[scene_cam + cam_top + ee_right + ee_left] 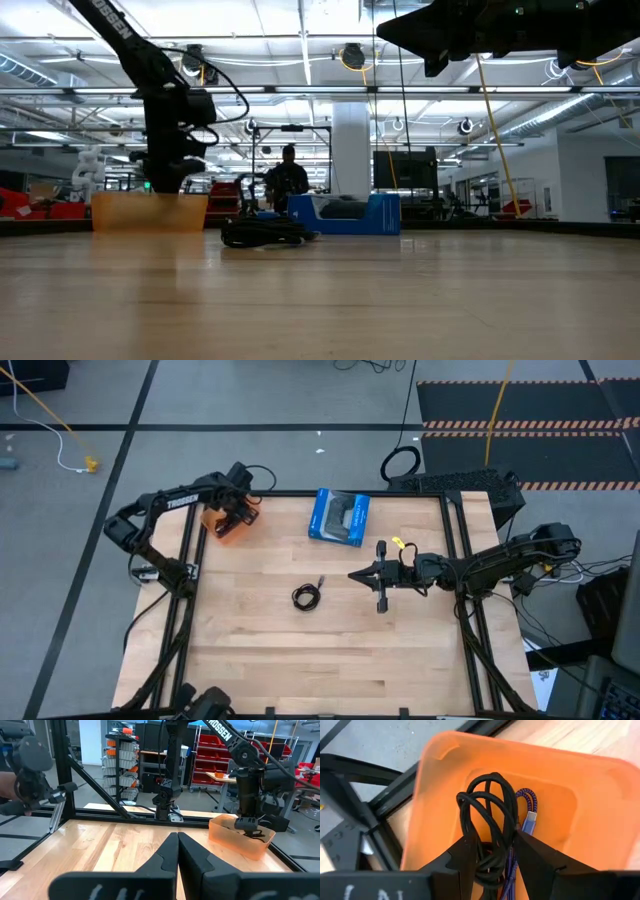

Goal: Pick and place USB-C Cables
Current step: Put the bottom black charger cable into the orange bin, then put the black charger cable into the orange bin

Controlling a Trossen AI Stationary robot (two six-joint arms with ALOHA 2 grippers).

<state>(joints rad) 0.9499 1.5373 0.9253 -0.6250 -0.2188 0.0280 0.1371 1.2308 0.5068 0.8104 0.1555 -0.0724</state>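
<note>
An orange bin (222,528) stands at the table's far left corner. In it a coiled black USB-C cable (487,810) lies beside a blue-purple one (527,805). My left gripper (497,837) hangs open just above the bin, pointing steeply down, with one finger on each side of the black coil. A second black coiled cable (306,596) rests flat on the table's middle. My right gripper (352,574) is shut and held level above the table, right of that cable. My left gripper stands open around the near end of the black coil (490,862), which lies in the bin. The fingers (470,852) come from above. Whether either finger touches the cable I cannot tell.
A blue box (340,517) sits at the table's far middle, between the bin and my right arm. Black frame rails run along the table's edges. The near half of the wooden table (330,670) is bare wood.
</note>
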